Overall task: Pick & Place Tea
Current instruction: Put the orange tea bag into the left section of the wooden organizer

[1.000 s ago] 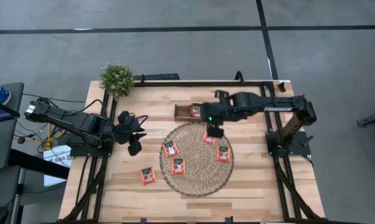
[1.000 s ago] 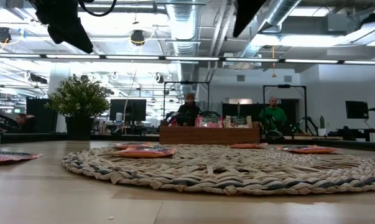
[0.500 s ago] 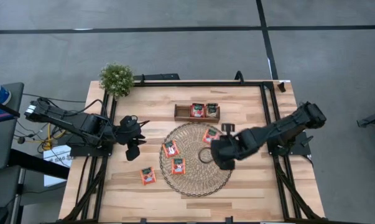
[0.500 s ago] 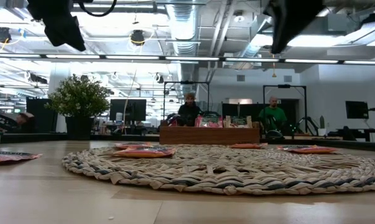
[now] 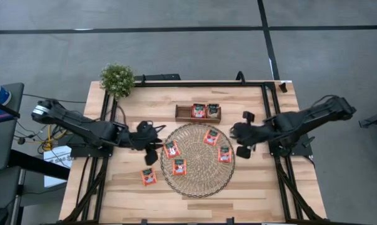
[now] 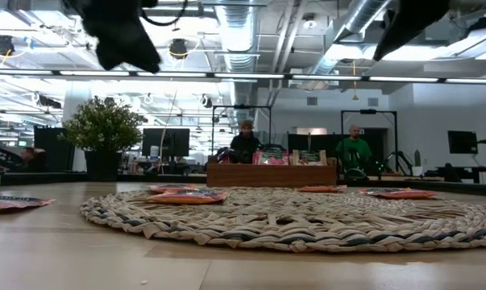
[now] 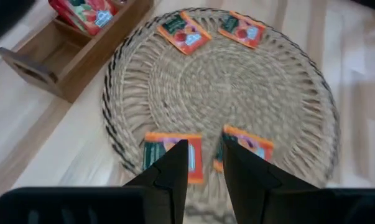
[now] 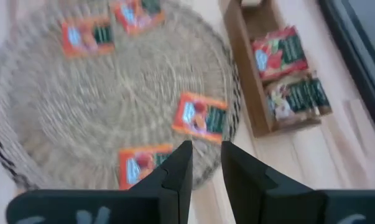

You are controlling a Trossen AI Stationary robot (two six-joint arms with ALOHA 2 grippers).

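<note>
Four red-orange tea sachets lie flat on the round straw mat (image 5: 197,159): two near its left side (image 5: 170,149) (image 5: 179,166) and two near its right (image 5: 211,137) (image 5: 224,154). A fifth sachet (image 5: 149,177) lies on the bare table just left of the mat. Two more (image 5: 198,110) (image 5: 213,110) sit in the wooden tray (image 5: 183,113). My left gripper (image 5: 152,147) (image 7: 204,152) hovers by the mat's left edge, open by a narrow gap. My right gripper (image 5: 241,140) (image 8: 206,149) hovers off the mat's right edge, also open by a narrow gap. Both are raised above the table.
A small potted plant (image 5: 117,79) stands at the table's far left corner. The tray sits just beyond the mat's far edge. Bare wood shows along the near edge (image 5: 194,206) and right of the mat. People sit in the room beyond the table (image 6: 244,141).
My right gripper left the tray, swept over the mat's right half toward the near edge, then drew back toward the table's right, off the mat. The tray's two sachets now show uncovered. My left gripper moved right, toward the mat's left edge.
</note>
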